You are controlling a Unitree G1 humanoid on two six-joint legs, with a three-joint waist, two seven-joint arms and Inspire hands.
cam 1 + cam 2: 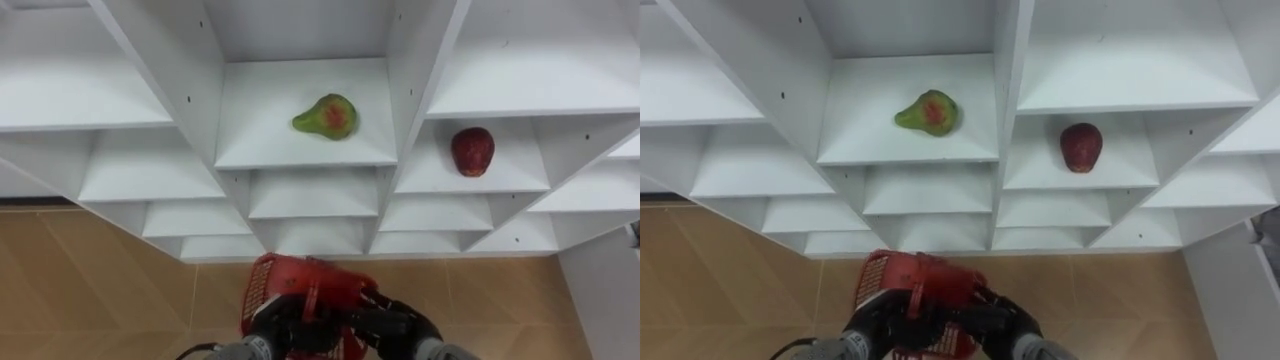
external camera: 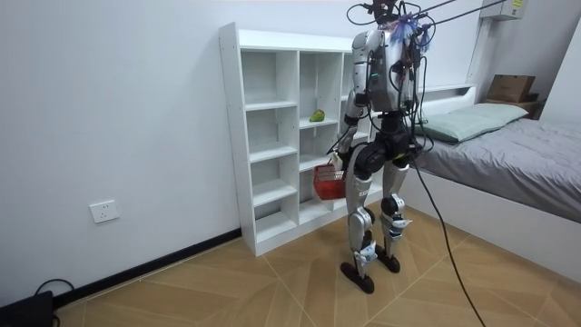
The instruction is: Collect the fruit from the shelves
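A green pear with a red blush (image 1: 327, 116) (image 1: 928, 111) lies on a shelf in the middle column of the white shelf unit (image 1: 190, 80). A dark red apple (image 1: 472, 151) (image 1: 1081, 147) lies on a lower shelf in the column to its right. Low in front of me I hold a red plastic basket (image 1: 290, 280) (image 1: 905, 280) with my left hand. My left hand (image 1: 272, 325) is shut on it and my right hand (image 1: 395, 325) is open beside it. In the room view I stand facing the shelf unit (image 2: 272, 136) with the basket (image 2: 329, 182) at hip height.
The shelf unit has several empty compartments above a tan wooden floor (image 1: 90, 290). A bed (image 2: 508, 154) stands behind me on the room view's right. A white wall (image 2: 118, 118) runs along the room view's left.
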